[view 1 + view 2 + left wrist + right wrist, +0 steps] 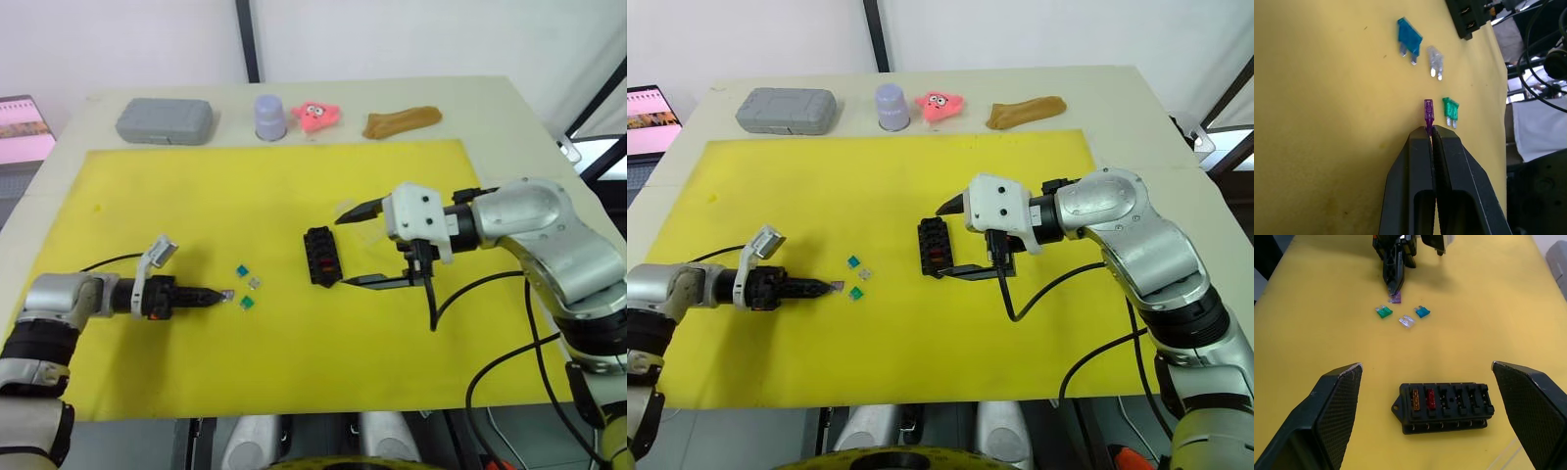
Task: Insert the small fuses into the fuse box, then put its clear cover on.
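Left claw [1431, 131] is pinched shut on just the tip of the purple fuse [1428, 111], low over the mat [245, 392] toward its left edge. A grip that thin could let it twist or drop on the way to the box [1445, 407]. Fuse sticks straight out along the fingers. Right claw [342, 246] gapes wide, empty, straddling the box mid-mat, whose long axis runs between its fingers.
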`<state>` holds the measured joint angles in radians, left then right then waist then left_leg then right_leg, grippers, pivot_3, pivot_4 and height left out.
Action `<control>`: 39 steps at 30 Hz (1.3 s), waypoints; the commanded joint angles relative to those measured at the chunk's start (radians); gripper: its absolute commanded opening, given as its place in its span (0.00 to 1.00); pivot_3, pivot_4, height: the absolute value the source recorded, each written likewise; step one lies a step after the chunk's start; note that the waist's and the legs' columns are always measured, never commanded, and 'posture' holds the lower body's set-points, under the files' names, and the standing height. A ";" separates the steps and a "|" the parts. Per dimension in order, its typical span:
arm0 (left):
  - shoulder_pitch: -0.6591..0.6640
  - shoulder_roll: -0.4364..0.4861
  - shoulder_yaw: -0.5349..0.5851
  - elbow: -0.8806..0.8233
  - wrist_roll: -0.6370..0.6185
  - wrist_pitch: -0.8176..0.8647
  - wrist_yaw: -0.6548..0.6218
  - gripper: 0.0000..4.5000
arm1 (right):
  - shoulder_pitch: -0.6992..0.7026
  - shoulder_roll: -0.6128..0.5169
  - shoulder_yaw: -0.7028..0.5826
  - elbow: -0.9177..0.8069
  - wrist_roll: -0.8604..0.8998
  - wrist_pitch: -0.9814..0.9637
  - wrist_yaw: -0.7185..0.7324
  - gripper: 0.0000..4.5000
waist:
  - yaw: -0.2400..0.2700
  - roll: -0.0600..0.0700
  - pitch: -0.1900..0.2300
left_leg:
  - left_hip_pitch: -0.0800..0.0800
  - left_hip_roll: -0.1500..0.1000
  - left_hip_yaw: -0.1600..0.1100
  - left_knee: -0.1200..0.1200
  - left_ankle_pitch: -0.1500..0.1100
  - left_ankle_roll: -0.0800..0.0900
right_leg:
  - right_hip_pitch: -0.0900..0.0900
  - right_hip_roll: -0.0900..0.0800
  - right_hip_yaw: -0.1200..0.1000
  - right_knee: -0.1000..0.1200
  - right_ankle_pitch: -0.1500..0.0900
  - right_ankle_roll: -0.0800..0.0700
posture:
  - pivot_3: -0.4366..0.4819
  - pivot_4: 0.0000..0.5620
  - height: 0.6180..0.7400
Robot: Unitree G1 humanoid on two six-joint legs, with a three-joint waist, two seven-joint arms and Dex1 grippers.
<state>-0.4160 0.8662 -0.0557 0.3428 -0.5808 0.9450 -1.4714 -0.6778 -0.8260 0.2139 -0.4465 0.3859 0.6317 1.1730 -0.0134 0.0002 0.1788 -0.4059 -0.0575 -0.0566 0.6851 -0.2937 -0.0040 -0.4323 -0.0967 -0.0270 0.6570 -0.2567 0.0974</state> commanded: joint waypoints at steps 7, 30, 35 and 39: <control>-0.032 0.096 0.145 -0.405 -0.071 -0.117 0.009 0.01 | -0.126 0.023 -0.029 0.005 0.135 0.235 -0.021 1.00 | 0.003 0.000 0.000 | -0.001 0.000 0.000 0.000 0.001 -0.002 | 0.000 -0.001 0.000 -0.002 0.000 0.000 | 0.48 0.27 0.92; -0.320 -0.131 -0.056 -0.503 0.044 -0.364 0.099 0.00 | -0.352 0.121 -0.004 0.141 0.281 0.563 -0.112 0.47 | 0.000 -0.001 0.000 | -0.002 0.000 0.000 0.000 0.001 -0.001 | 0.000 0.000 -0.001 -0.002 0.000 0.000 | 0.48 0.27 0.92; -0.333 -0.145 -0.066 -0.494 0.049 -0.366 0.098 0.00 | -0.347 0.132 0.001 0.129 0.290 0.572 -0.133 0.47 | 0.001 -0.001 0.000 | -0.002 -0.001 0.000 0.000 0.001 -0.001 | 0.000 0.001 -0.001 -0.002 0.000 0.000 | 0.48 0.27 0.92; -0.336 -0.144 -0.070 -0.490 0.050 -0.372 0.095 0.00 | -0.352 0.140 -0.003 0.125 0.303 0.579 -0.139 0.47 | 0.001 -0.001 0.000 | -0.002 0.000 0.000 0.000 0.001 -0.001 | 0.000 0.001 -0.001 -0.002 0.000 0.000 | 0.48 0.27 0.92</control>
<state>-0.7231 0.7206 -0.1367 -0.1364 -0.5309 0.5939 -1.3739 -0.9988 -0.6887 0.2447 -0.2906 0.6722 1.2148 1.0364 -0.0127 -0.0004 0.1792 -0.4075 -0.0580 -0.0562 0.6852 -0.2928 -0.0054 -0.4328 -0.0959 -0.0276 0.6551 -0.2565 0.0974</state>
